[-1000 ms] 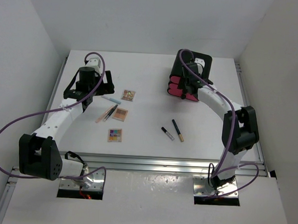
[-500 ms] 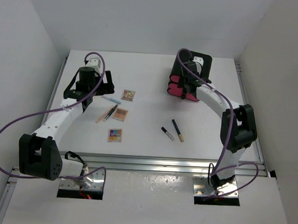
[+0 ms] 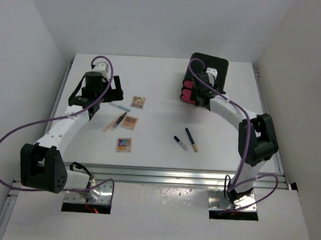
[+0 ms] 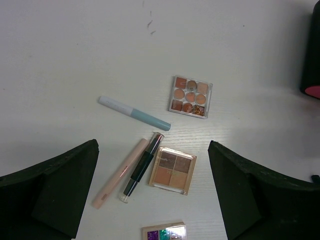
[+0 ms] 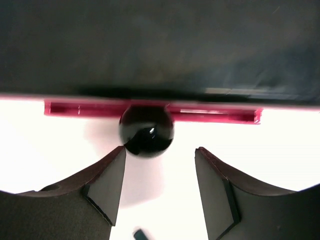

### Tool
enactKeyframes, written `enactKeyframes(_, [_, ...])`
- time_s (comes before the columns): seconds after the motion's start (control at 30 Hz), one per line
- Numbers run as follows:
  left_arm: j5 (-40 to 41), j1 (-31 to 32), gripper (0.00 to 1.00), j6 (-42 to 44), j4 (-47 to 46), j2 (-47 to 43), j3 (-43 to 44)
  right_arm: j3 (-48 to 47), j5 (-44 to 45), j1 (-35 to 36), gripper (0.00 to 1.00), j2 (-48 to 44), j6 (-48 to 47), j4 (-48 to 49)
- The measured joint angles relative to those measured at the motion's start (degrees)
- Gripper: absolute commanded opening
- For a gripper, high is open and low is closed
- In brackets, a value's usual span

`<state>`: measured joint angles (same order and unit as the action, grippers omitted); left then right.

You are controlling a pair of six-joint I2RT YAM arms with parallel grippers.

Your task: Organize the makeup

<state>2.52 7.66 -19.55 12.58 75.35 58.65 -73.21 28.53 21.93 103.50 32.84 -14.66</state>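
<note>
Makeup (image 3: 129, 122) unmoved; R hand (image 5: 160, 152) back off box (image 3: 213, 64), open at knob (image 5: 146, 131).

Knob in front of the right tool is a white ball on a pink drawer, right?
No, the knob is black, not white; the right wrist view shows it. It is a ball on the pink drawer, in front of the right tool.

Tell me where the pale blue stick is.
In the top view, the pale blue stick lies on the left side, just left of the nine-pan palette.
</note>
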Motion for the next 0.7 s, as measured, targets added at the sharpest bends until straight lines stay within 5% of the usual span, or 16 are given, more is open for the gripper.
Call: enactKeyframes(0.7, [-0.24, 0.0, 0.97, 0.0, 0.02, 0.0, 0.0, -1.18, 4.57, 0.72, 0.51, 5.05, 0.39, 2.67])
